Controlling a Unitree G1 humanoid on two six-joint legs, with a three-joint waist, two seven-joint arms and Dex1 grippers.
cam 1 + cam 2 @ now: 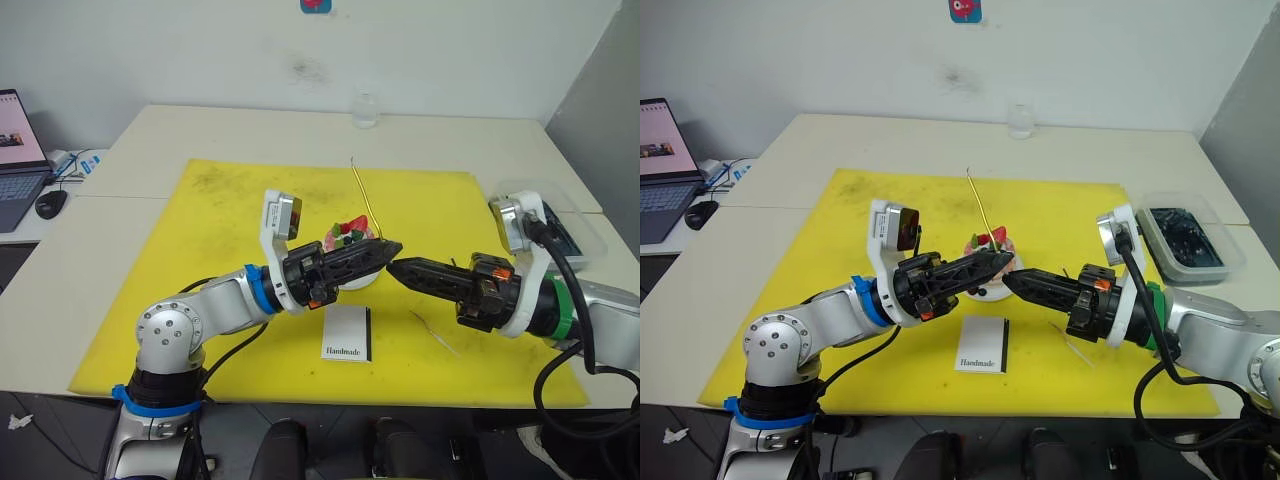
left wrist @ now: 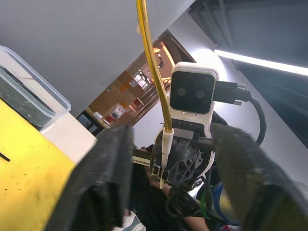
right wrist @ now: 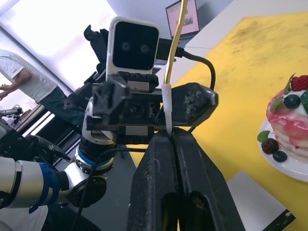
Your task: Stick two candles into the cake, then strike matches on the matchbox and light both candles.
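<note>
Candle point(image 3: 167, 98) pinched in right hand point(image 3: 172, 132) beside cake point(image 3: 291, 127).

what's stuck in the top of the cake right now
No candle is planted there. The cake shows fruit on top. One candle is pinched at its base by the right gripper; the grippers hide part of the cake in the head views.

A cream bench point(image 1: 250, 135) is set against a white wall point(image 1: 200, 50). A yellow mat point(image 1: 230, 200) is laid on it. A laptop point(image 1: 18, 160) is placed to the left.
</note>
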